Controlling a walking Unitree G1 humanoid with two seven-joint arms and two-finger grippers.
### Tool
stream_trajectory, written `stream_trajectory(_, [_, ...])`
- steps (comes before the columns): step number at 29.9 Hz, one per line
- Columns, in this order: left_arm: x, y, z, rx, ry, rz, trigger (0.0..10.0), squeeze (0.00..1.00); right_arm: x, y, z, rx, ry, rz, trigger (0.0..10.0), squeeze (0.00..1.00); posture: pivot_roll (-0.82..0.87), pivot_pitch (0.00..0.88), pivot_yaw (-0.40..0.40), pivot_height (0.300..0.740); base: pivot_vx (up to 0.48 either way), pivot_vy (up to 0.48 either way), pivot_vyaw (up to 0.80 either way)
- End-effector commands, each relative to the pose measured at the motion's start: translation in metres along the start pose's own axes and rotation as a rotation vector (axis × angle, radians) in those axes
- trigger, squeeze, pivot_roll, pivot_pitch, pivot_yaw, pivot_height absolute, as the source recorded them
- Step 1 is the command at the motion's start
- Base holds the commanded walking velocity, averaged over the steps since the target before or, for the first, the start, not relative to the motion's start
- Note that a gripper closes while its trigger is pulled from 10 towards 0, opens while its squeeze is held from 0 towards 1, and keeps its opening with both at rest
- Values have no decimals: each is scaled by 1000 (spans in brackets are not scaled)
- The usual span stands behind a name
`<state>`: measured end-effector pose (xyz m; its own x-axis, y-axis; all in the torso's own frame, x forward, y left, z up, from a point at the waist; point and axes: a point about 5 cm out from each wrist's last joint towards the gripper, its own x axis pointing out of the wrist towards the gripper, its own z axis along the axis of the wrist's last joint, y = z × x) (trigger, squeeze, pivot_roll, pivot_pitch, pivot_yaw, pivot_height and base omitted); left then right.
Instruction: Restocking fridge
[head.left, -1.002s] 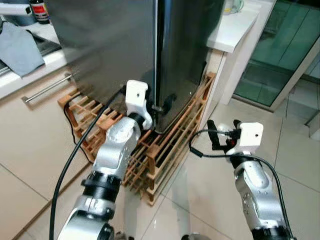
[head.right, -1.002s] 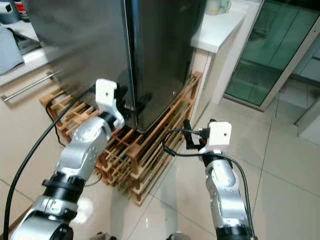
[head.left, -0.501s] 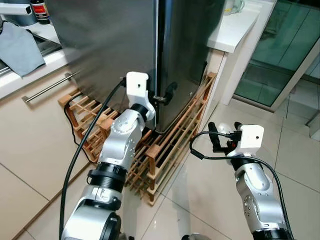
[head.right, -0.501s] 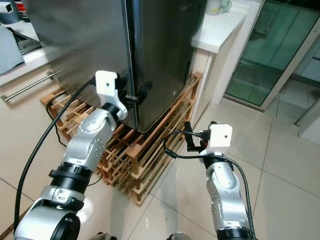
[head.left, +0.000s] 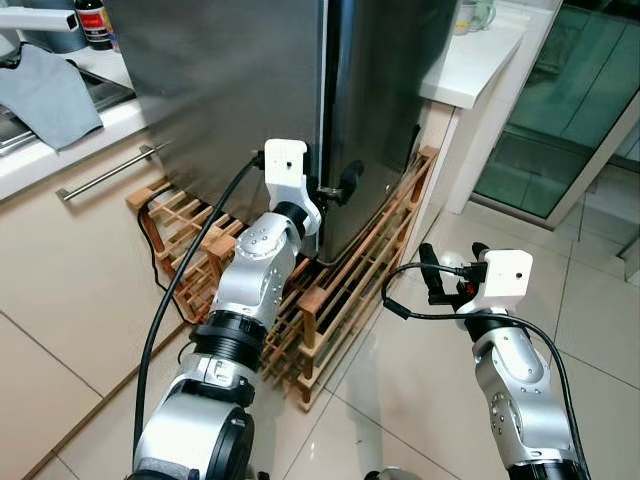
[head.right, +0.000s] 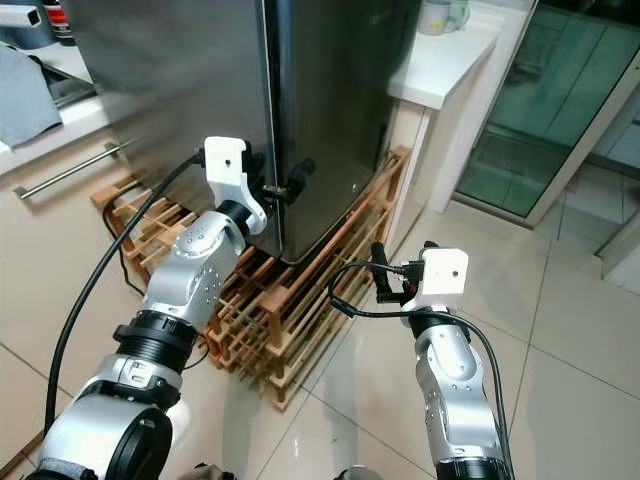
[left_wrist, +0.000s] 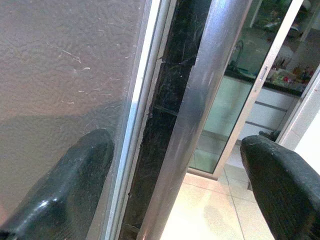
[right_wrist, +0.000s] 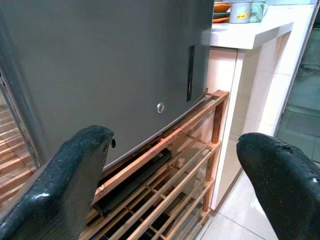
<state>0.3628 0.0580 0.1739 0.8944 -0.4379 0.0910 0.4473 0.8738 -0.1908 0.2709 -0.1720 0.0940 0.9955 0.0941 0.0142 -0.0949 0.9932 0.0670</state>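
The grey steel fridge (head.left: 230, 90) stands on a low wooden rack (head.left: 350, 285). My left gripper (head.left: 335, 187) is raised to the lower front corner of the fridge, at the vertical edge of its door. It is open, with one finger (left_wrist: 75, 185) against the textured door face and the other finger (left_wrist: 282, 190) beyond the bright metal edge strip (left_wrist: 200, 130). My right gripper (head.left: 450, 262) hangs open over the tiled floor to the right. It points at the fridge's side and the rack (right_wrist: 165, 180) and has nothing between its fingers.
A cabinet with a bar handle (head.left: 105, 172) and a grey cloth (head.left: 50, 95) on its counter is at the left. A white counter (head.left: 470, 65) with a mug (head.left: 478, 14) and a glass door (head.left: 560, 110) are at the right. A black cable (head.left: 165, 310) trails along my left arm.
My left gripper has risen up the fridge's front corner, from near the rack to higher on the door edge. The right arm has hardly moved. The camera shifted a little.
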Motion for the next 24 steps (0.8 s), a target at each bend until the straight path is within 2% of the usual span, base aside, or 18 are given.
stream_trajectory(1, [4,-19,11,23,-28,-80,10000,0,-2,-3,3,-13,-11,-10,10000,0,-168,0,15,736,0,0,0])
stream_trajectory(5, [-3,-29,2,24,-3,-105,10000,0,-3,-3,1,-14,-2,-9,10000,0,-165,0,12,736,0,0,0])
stream_trajectory(10, [-4,-30,-2,25,7,-97,10000,0,-3,-1,0,-13,3,-2,10000,0,-157,0,5,736,0,0,0])
stream_trajectory(19, [13,-24,-2,59,24,-47,10000,0,-1,0,-1,-16,13,11,10000,0,-162,0,8,736,0,0,0])
stream_trajectory(21, [23,-35,-3,56,45,-97,10000,0,-4,0,-3,-16,28,18,10000,0,-168,0,10,736,0,0,0])
stream_trajectory(22, [23,-35,-3,56,45,-97,10000,0,-4,0,-3,-16,28,18,10000,0,-168,0,10,736,0,0,0])
stream_trajectory(24, [27,-46,-5,43,64,-167,10000,0,-5,0,-5,-16,36,28,10000,0,-175,0,14,736,0,0,0])
